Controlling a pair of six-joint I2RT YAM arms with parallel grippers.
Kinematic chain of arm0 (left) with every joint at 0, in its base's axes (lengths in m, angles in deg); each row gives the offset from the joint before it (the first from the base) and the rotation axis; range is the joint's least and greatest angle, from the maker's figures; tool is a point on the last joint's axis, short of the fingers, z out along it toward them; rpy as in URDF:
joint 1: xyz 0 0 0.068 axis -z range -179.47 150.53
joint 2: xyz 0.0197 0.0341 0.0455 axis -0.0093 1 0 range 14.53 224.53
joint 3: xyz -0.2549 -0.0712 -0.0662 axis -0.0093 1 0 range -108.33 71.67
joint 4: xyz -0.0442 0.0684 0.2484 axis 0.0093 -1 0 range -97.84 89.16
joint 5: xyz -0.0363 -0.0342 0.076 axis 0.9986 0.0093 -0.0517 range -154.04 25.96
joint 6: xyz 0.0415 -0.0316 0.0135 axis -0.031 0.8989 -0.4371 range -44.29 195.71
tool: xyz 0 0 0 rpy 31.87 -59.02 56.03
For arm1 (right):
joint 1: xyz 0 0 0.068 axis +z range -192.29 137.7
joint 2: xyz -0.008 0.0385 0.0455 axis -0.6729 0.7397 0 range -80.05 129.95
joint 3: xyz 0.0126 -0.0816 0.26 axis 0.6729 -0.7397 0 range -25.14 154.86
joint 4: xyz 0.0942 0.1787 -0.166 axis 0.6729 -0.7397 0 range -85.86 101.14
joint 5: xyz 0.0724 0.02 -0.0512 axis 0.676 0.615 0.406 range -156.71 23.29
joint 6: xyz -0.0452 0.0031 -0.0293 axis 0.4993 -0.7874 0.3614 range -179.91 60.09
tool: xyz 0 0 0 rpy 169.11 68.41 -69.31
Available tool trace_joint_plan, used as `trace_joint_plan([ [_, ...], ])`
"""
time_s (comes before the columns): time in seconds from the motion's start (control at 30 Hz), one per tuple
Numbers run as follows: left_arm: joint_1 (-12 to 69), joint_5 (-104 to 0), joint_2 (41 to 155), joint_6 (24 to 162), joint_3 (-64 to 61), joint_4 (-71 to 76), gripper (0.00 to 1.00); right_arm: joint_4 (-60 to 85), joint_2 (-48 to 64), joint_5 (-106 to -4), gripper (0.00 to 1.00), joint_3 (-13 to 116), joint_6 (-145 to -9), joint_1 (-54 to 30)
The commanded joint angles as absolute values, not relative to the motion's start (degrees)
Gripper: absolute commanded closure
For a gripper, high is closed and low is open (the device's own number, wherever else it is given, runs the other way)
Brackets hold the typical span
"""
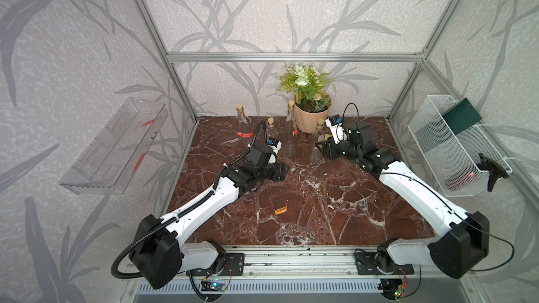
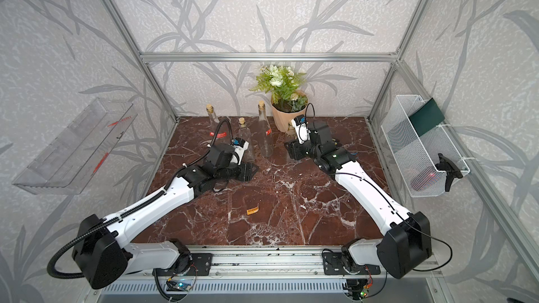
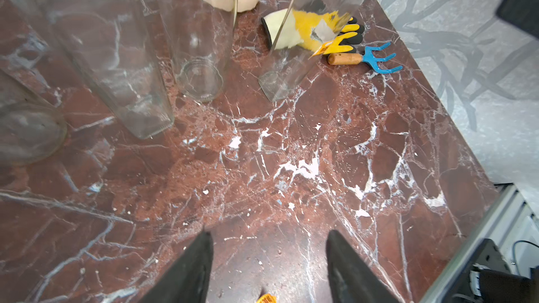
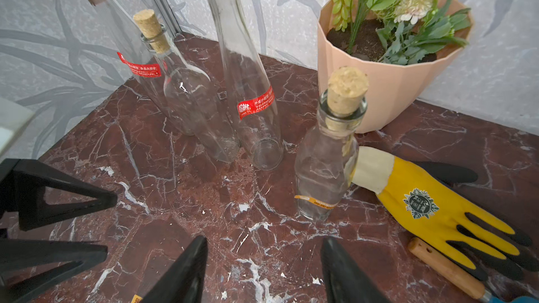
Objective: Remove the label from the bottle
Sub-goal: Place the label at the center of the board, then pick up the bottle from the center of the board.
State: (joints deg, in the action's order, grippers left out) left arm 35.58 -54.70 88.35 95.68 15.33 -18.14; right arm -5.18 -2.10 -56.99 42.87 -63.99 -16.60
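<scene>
Now our right gripper (image 4: 264, 240), the nearer, spread empty like the left gripper (image 3: 269, 233), faces the bottle (image 4: 323, 164) standing upright just before the flowerpot (image 4: 388, 88), orange label (image 4: 316, 202) round its base.

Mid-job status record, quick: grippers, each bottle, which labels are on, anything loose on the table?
left gripper: open, empty, low over dark red marble tabletop
right gripper: open, empty, facing the bottles
short corked glass bottle: upright, orange label around its base
tall clear glass bottle: upright, red strip label on
rear corked glass bottle: red band label on
square-based corked glass bottle: no label visible
loose orange label: flat on tabletop, apart from every bottle
</scene>
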Motion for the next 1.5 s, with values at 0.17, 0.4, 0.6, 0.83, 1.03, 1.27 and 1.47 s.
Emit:
trace_joint_plan([
  [0.17,35.08,-55.35,89.73,93.95,12.61,-17.15,0.30,-1.86,4.65,-57.01,0.33,48.80,-61.63,-18.15],
  [0.4,35.09,-52.77,91.87,93.81,11.02,-13.42,0.24,1.67,7.81,-57.74,0.34,49.94,-62.65,-19.74],
  [0.6,35.12,-50.53,93.60,93.84,9.97,-12.64,0.22,3.89,10.48,-58.44,0.37,50.91,-62.94,-20.58],
  [0.83,35.12,-49.74,94.33,94.43,10.23,-11.50,0.21,4.92,14.06,-57.22,0.41,53.03,-63.95,-20.72],
  [1.03,35.13,-49.30,94.34,94.43,10.63,-11.54,0.21,5.16,16.00,-57.74,0.51,54.16,-63.65,-20.73],
  [1.27,35.07,-49.19,93.98,94.52,11.68,-11.40,0.21,5.49,16.73,-59.58,0.62,53.70,-63.25,-20.76],
  [1.47,35.14,-49.28,93.61,94.47,12.39,-11.46,0.21,5.78,17.41,-59.94,0.59,54.02,-63.34,-20.71],
])
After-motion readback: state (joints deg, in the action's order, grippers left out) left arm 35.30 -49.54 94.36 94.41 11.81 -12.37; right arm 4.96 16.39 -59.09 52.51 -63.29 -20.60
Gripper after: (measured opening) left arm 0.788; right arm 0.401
